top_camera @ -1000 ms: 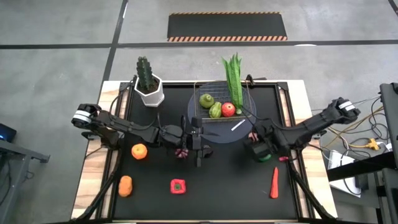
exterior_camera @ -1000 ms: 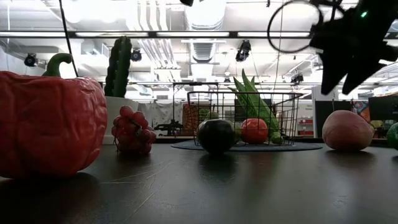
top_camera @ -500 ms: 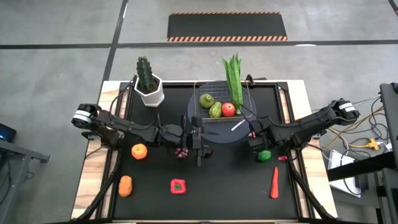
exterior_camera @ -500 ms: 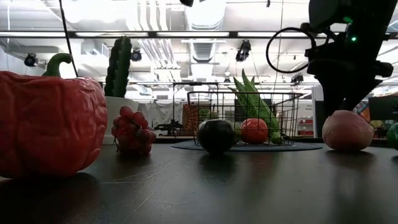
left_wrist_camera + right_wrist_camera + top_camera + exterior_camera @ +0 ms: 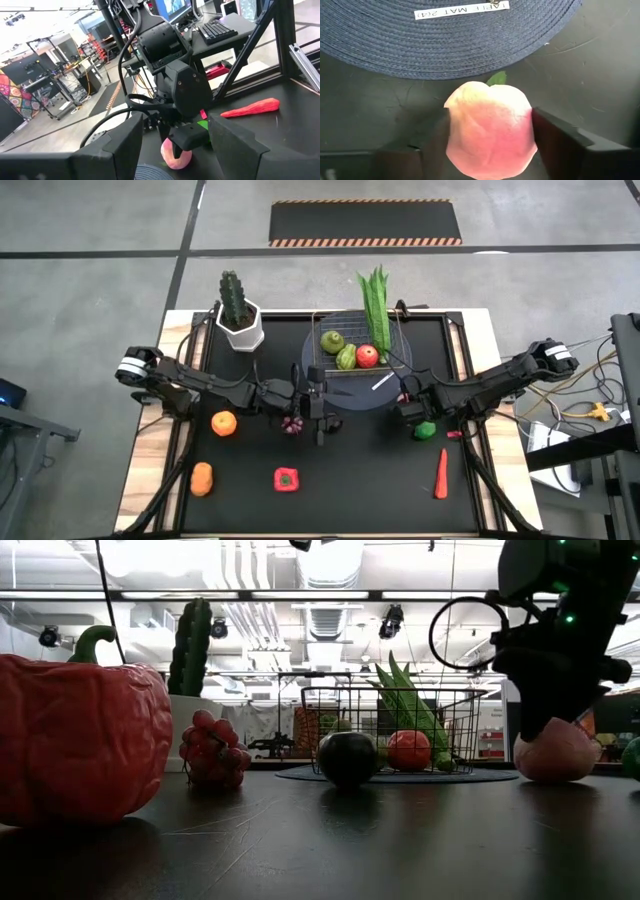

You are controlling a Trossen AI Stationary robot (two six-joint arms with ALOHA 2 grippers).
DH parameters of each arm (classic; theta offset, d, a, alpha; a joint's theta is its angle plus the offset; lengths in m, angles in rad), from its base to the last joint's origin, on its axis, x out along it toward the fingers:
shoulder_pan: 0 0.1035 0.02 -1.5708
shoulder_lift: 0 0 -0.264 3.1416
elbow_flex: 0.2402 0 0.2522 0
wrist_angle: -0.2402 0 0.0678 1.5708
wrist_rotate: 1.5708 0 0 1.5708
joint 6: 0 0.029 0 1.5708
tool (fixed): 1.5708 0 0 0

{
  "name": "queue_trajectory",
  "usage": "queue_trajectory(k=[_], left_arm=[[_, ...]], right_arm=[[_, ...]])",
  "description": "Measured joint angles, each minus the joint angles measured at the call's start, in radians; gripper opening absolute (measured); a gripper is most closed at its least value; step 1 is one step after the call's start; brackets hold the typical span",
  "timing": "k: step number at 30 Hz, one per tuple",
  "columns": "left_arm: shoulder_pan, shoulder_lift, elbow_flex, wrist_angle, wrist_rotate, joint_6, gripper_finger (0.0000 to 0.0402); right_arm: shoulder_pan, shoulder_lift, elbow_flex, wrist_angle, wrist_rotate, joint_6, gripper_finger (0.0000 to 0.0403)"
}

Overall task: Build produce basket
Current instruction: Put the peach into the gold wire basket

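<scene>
Black tabletop [image 5: 350,470] lay under me, the wire basket [image 5: 352,352] on its grey mat already partly filled. My right gripper [image 5: 485,137] straddled the pink peach [image 5: 490,130] just beside that mat, fingers [image 5: 560,137] flanking its widest part; it looked light, smooth and likely to roll. My left gripper [image 5: 322,408] hung half-spread by the grapes [image 5: 293,425].

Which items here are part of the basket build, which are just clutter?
Job: basket, peach between the right gripper fingers, grapes, red pepper, carrot, two orange fruits.
Clutter: cactus pot, round mat.
</scene>
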Motion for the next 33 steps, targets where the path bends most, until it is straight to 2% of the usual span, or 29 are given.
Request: queue_trajectory(k=[4,9,13,17,22,27,30,33], left_arm=[[0.0,0.0,0.0,0.0,0.0,0.0,0.0206],[0.0,0.0,0.0,0.0,0.0,0.0,0.0206],[0.0,0.0,0.0,0.0,0.0,0.0,0.0206],[0.0,0.001,0.0,0.0,0.0,0.0,0.0206],[-0.003,0.001,0.0,0.006,0.0,0.0,0.0206],[-0.031,-0.016,0.0,-0.007,-0.036,0.034,0.0209],[-0.069,-0.032,0.0,-0.01,-0.114,0.075,0.0231],[-0.108,-0.035,-0.006,-0.003,-0.172,0.108,0.027]], right_arm=[[0.002,0.0,0.005,0.004,-0.001,-0.01,0.0201],[0.028,-0.016,0.027,0.014,0.0,-0.038,0.0207],[0.086,-0.069,0.035,0.12,0.009,-0.087,0.0209],[0.161,-0.128,0.02,0.293,0.095,-0.15,0.0209],[0.226,-0.164,-0.037,0.618,0.213,-0.304,0.0209],[0.246,-0.165,-0.172,1.094,0.241,-0.486,0.0209],[0.249,-0.157,-0.28,1.41,0.24,-0.572,0.0209],[0.249,-0.147,-0.379,1.696,0.237,-0.641,0.0209]])
